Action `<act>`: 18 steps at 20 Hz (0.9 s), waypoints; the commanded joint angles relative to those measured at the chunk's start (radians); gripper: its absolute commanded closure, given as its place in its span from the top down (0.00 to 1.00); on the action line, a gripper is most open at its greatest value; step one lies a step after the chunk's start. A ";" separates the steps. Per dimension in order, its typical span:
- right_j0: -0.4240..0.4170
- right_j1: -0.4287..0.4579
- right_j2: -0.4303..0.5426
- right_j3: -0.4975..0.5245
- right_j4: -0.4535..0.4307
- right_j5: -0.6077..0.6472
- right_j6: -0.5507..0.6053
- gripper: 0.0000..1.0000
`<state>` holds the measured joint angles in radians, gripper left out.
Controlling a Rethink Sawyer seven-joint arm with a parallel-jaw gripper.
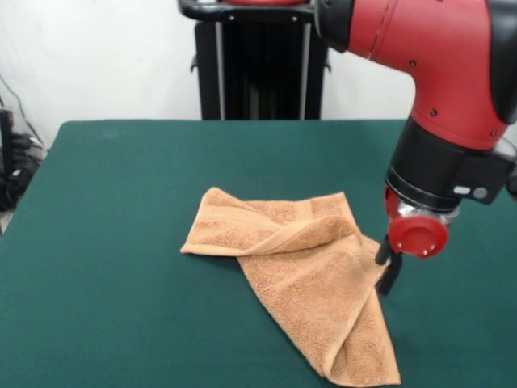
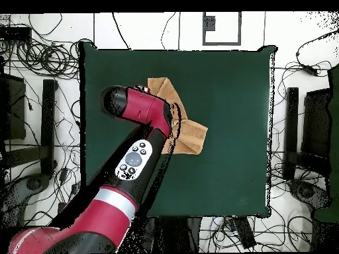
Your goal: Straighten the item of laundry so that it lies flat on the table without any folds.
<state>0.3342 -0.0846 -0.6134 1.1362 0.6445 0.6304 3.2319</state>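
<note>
The item of laundry [image 1: 311,271] is an orange-tan terry towel lying crumpled on the green table [image 1: 121,202]. One flap is folded diagonally over the middle, and a long doubled part runs toward the near edge. My gripper [image 1: 388,265] hangs at the towel's right edge, low over the table, its black fingers [image 1: 392,276] open over the cloth's edge. In the overhead view the towel [image 2: 191,135] shows to the right of the red arm [image 2: 142,116], which hides the gripper. The table [image 2: 232,99] extends well beyond the towel.
The robot's black pedestal [image 1: 258,73] stands behind the far table edge. Cables and black stands [image 2: 40,126] lie on the floor around the table.
</note>
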 commanded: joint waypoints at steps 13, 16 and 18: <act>-0.220 0.028 0.448 0.059 -0.278 0.018 -0.296 1.00; -0.246 0.022 0.483 0.074 -0.309 -0.013 -0.298 1.00; -0.257 0.017 0.498 0.080 -0.331 -0.023 -0.293 1.00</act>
<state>0.1176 -0.1398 -0.3046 1.1365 0.4045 0.6130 3.2047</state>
